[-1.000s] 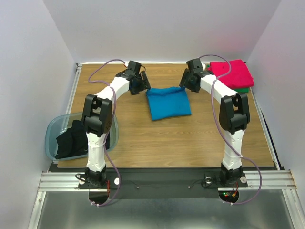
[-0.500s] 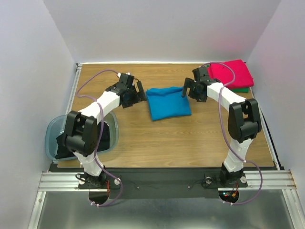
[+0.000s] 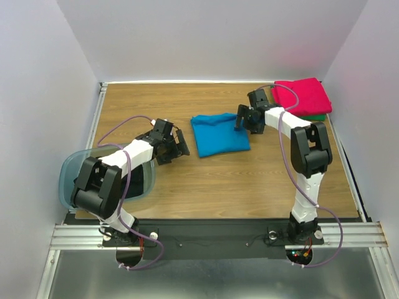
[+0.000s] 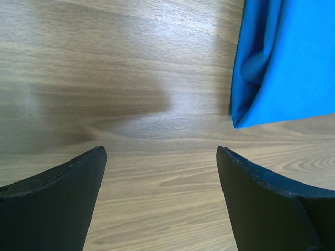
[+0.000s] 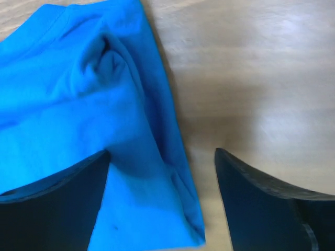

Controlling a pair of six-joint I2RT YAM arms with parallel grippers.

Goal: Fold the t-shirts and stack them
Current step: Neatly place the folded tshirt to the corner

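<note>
A folded bright blue t-shirt [image 3: 219, 132] lies mid-table; it also shows in the left wrist view [image 4: 285, 63] and the right wrist view [image 5: 89, 130]. A folded red-pink t-shirt [image 3: 303, 95] rests on a green t-shirt [image 3: 319, 116] at the back right. My left gripper [image 3: 181, 146] is open and empty over bare wood, left of the blue shirt's near corner. My right gripper [image 3: 240, 119] is open, its jaws straddling the blue shirt's right edge. The black t-shirt is partly hidden behind my left arm.
A translucent blue-grey plastic bin [image 3: 68, 171] sits at the table's left edge, mostly covered by my left arm. White walls close in the table [image 3: 249, 180] on three sides.
My left gripper has pulled back from the blue shirt's far left corner toward the near left. My right gripper has moved down to the shirt's right edge. The shirt has not moved.
</note>
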